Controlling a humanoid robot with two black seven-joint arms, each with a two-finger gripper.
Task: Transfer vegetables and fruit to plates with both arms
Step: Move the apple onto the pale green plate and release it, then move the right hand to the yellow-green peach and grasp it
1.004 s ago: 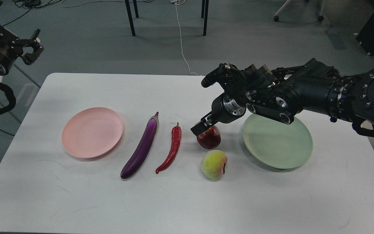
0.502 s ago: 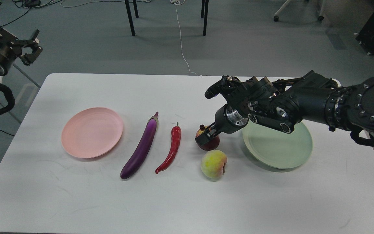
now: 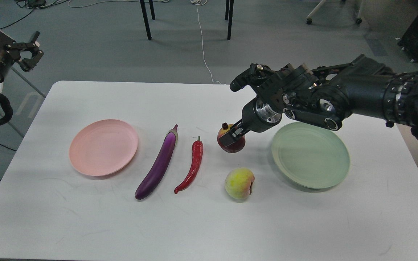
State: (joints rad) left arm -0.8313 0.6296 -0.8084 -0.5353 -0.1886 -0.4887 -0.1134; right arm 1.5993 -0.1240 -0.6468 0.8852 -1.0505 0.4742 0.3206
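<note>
My right gripper [image 3: 230, 137] is shut on the dark red pomegranate [image 3: 231, 144] and holds it a little above the table, left of the pale green plate [image 3: 310, 156]. The yellow-green peach [image 3: 239, 182] lies below it on the table. The red chili pepper [image 3: 191, 166] and the purple eggplant [image 3: 157, 167] lie side by side in the middle. The pale pink plate [image 3: 103, 147] is at the left and holds nothing. My left gripper [image 3: 30, 50] is raised off the table's far left corner, its fingers apart and empty.
The white table [image 3: 209, 224] ends at the back and at both sides. Behind it are black chair legs [image 3: 145, 20] and a white cable [image 3: 202, 43] on the grey floor.
My right gripper came down over the pomegranate, closed on it and lifted it up and slightly back. My left arm drifted a little to the left.
</note>
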